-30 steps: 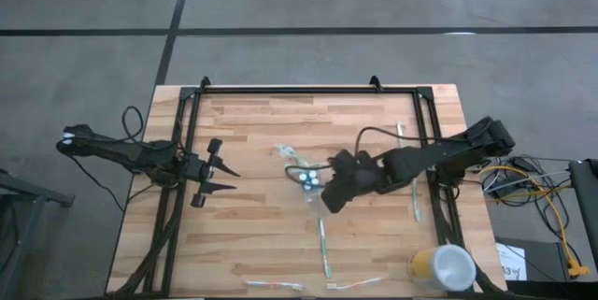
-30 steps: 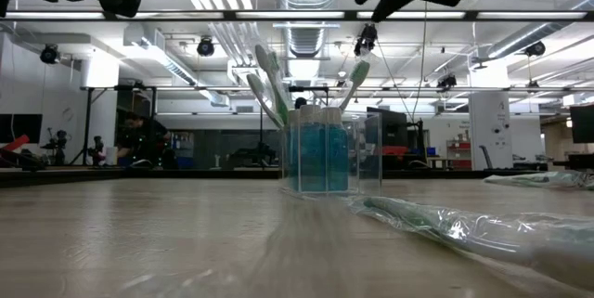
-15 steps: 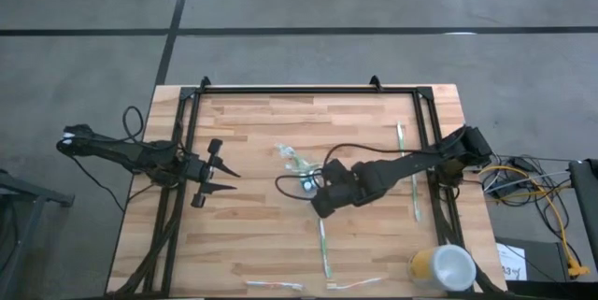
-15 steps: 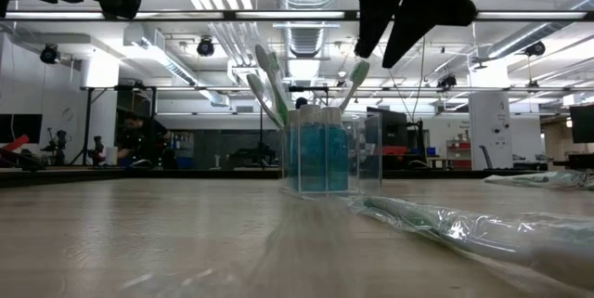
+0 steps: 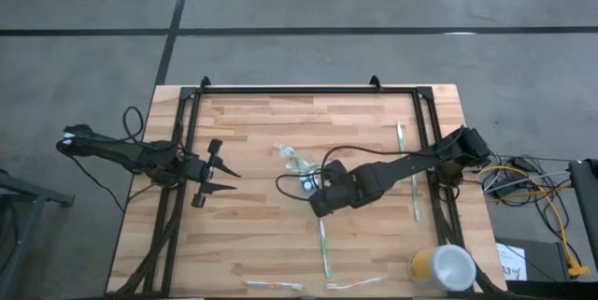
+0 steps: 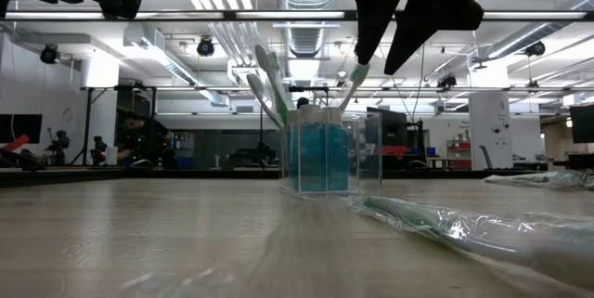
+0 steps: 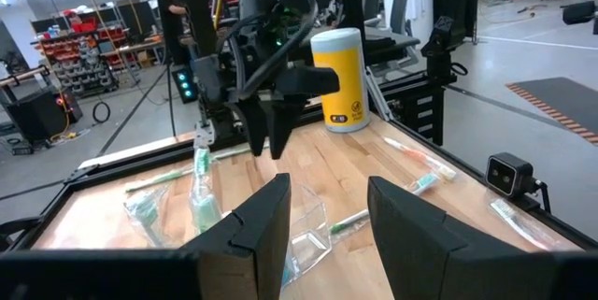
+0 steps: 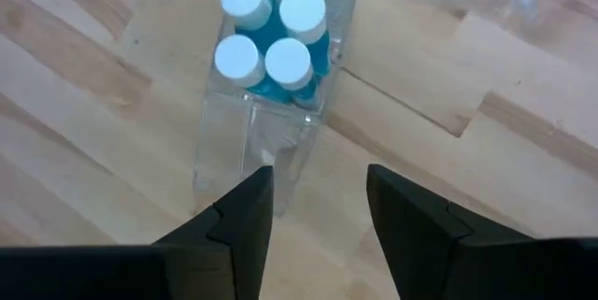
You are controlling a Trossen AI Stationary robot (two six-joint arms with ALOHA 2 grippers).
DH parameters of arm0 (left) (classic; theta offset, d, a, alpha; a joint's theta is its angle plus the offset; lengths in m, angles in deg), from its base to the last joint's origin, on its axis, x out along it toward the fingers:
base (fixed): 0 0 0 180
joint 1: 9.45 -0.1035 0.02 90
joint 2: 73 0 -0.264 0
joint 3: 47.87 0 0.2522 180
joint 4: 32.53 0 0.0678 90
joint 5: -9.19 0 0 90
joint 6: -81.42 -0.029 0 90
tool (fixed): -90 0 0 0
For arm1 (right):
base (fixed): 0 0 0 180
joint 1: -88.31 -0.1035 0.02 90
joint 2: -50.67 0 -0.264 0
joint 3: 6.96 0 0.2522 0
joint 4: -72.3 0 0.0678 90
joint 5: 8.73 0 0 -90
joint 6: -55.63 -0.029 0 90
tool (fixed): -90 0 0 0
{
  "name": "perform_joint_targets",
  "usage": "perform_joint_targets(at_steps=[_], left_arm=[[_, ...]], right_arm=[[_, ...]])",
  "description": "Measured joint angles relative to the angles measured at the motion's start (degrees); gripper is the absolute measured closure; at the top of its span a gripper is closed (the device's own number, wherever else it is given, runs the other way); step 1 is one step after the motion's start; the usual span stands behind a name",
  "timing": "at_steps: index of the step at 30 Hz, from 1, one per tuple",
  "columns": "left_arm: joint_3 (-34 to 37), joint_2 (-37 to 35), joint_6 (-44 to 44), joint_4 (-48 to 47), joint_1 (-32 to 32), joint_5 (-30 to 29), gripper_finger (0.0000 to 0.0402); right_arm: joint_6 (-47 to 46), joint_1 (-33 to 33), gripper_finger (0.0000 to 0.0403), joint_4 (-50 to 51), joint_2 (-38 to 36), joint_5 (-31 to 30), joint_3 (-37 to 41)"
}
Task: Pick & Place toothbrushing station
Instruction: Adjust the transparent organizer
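The small clear plastic holder [image 8: 257,132] stands near the middle of the wooden table [image 5: 252,235], with white-capped blue tubes [image 8: 266,34] in one end and pale-green toothbrushes [image 6: 269,84] leaning out. The right gripper [image 8: 313,202] hangs directly above it, fingers apart and empty, with the holder's empty end off to one side of the gap between them; the holder's long axis appears to run straight away from the fingers toward the tubes. The left gripper [image 5: 217,176] waits well apart near the table's left rail, fingers apart, empty. A wrapped toothbrush [image 5: 324,249] lies just beside the holder; otherwise there is open board around it.
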Motion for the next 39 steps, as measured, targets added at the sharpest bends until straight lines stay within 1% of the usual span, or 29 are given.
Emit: perform_joint_targets(at_steps=[4, 16, 31, 34, 39], left_arm=[[0.0, 0.0, 0.0, 0.1, 0.0, 0.0, 0.0252], [0.0, 0.0, 0.0, 0.1, 0.0, 0.0, 0.0252], [0.0, 0.0, 0.0, 0.1, 0.0, 0.0, 0.0252], [0.0, 0.0, 0.0, 0.1, 0.0, 0.0, 0.0252], [0.0, 0.0, 0.0, 0.0, 0.0, 0.0, 0.0252]], right_arm=[[0.5, 0.0, 0.0237, -2.0, 0.6, 1.9, 0.1], [0.3, 0.0, 0.0239, -4.1, 3.4, 2.6, 0.3], [1.0, 0.0, 0.0239, -3.8, 3.4, 2.7, 0.5], [2.4, -0.5, 0.0241, -3.5, 2.2, 0.2, 0.3], [7.0, -1.1, 0.0253, -0.9, -2.7, -7.4, 0.0]])
